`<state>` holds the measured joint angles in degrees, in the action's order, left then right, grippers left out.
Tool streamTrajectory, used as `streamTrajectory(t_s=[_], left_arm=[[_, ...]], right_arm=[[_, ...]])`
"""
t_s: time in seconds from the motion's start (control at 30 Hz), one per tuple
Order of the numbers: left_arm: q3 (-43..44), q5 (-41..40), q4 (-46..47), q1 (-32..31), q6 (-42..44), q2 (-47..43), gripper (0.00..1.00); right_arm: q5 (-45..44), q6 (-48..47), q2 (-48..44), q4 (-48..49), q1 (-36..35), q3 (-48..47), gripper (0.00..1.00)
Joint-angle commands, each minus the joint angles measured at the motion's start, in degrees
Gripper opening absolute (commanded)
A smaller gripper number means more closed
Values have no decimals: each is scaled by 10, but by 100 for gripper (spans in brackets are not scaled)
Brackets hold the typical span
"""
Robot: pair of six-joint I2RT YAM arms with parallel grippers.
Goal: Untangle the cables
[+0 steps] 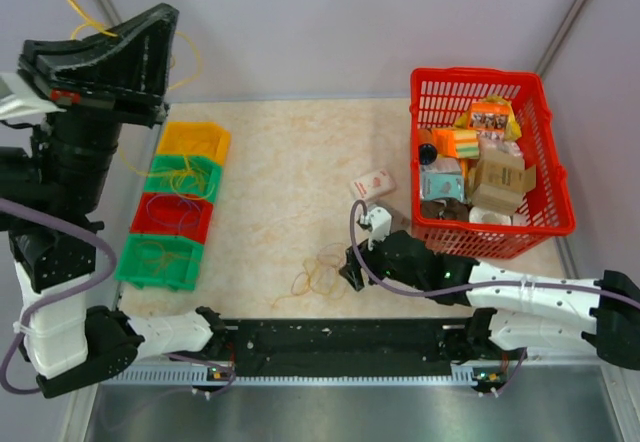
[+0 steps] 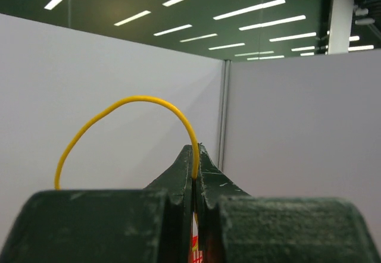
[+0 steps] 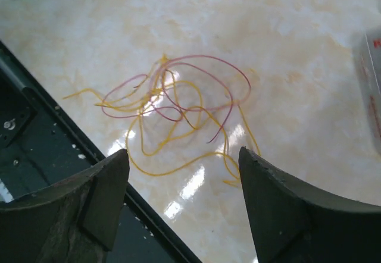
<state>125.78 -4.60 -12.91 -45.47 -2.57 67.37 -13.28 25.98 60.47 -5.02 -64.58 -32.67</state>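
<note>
A tangle of thin yellow and dark red cables (image 1: 318, 278) lies on the marbled table near the front edge; it also shows in the right wrist view (image 3: 175, 113). My right gripper (image 3: 183, 157) is open and empty, hovering just above and next to the tangle; it also shows in the top view (image 1: 348, 267). My left gripper (image 2: 195, 153) is raised high at the left (image 1: 168, 24), shut on a yellow cable (image 2: 128, 103) that arcs up out of the fingertips. In the top view the yellow cable (image 1: 186, 54) loops beside the gripper.
Four bins stand in a row at the left: yellow (image 1: 195, 141), green (image 1: 183, 176), red (image 1: 172, 216), green (image 1: 158, 262), the last three with thin cables in them. A red basket (image 1: 430, 220) of packaged goods stands at the right. A small white box (image 1: 373, 183) lies beside it.
</note>
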Motion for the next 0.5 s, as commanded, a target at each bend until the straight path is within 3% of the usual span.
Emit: streamTrajectory(t_s=[0.0,0.1,0.17,0.23,0.47], left_arm=[[-56,52,-5,0,34,-3,0],[-103,-43,-36,1,83,-12,0],[-153,-132,-33,5,107,-19,0],[-177,-171,-52,24,110,-15,0],[-267,-147,-80,194,28,-6,0]], right_arm=[[73,-97,-36,69,3,-61,75],[82,-114,-31,24,4,-113,75],[91,-108,-38,26,3,-117,75],[97,-97,-47,41,3,-102,75],[104,-59,-62,83,3,-34,74]])
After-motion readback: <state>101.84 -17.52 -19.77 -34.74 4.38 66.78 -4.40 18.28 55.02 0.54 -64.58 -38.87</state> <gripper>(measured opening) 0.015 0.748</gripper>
